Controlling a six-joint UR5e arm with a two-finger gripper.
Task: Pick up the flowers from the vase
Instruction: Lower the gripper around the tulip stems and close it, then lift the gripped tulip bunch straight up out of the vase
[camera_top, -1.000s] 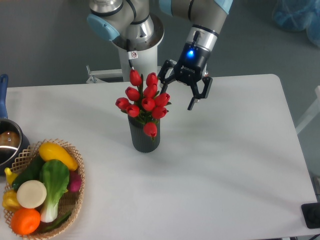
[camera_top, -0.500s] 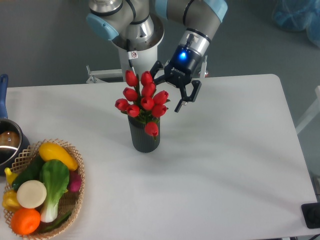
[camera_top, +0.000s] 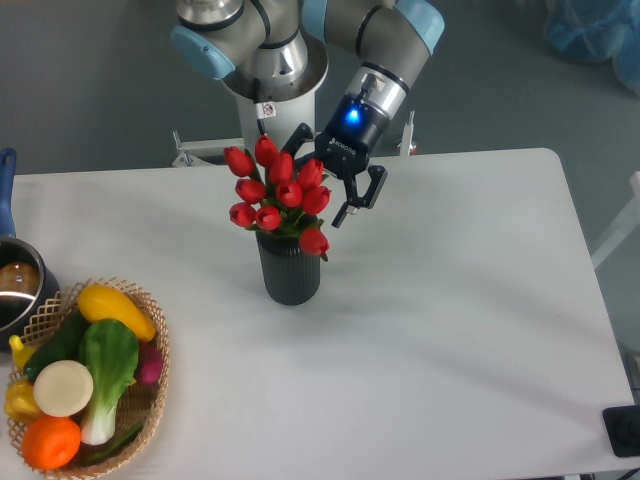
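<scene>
My gripper (camera_top: 322, 178) fingers spread, pressed into the flowers (camera_top: 274, 195); blooms sit at its left, stems running down into the vase (camera_top: 288, 268).

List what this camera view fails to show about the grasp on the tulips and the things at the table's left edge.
- Gripper: one of the jaws is behind the flowers, so contact or closure cannot be told.
- Stems: hidden by buds, leaves and the vase wall.
- Pot: cut off by the left edge.
- Basket: its bottom is cropped by the frame.
</scene>
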